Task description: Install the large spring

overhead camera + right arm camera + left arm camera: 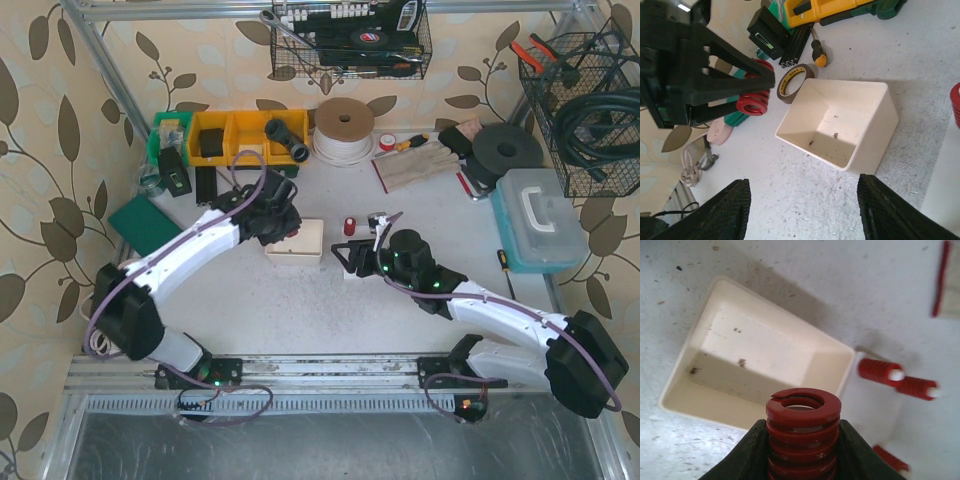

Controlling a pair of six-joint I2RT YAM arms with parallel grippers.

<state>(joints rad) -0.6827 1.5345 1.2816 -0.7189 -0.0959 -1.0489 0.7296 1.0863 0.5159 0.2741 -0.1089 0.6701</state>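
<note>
Left claw [802, 442] — large spring [803, 412] pinched within, upright

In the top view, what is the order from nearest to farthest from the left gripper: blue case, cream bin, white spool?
1. Cream bin, just beside the left gripper holding the spring.
2. White spool, at the back, centre.
3. Blue case, far right side.

Open bin [308, 243] at table centre. Large spring [802, 410] in left gripper [803, 437], above table at bin's left edge. Base plate [875, 410] just right of bin, small springs [879, 371] on it. Right gripper [802, 205] right of bin, facing it. Parts tray [235, 135] far left, spool [344, 128] to its right. Wire basket [350, 40] on far wall. Toolbox [537, 220] at right edge.
</note>
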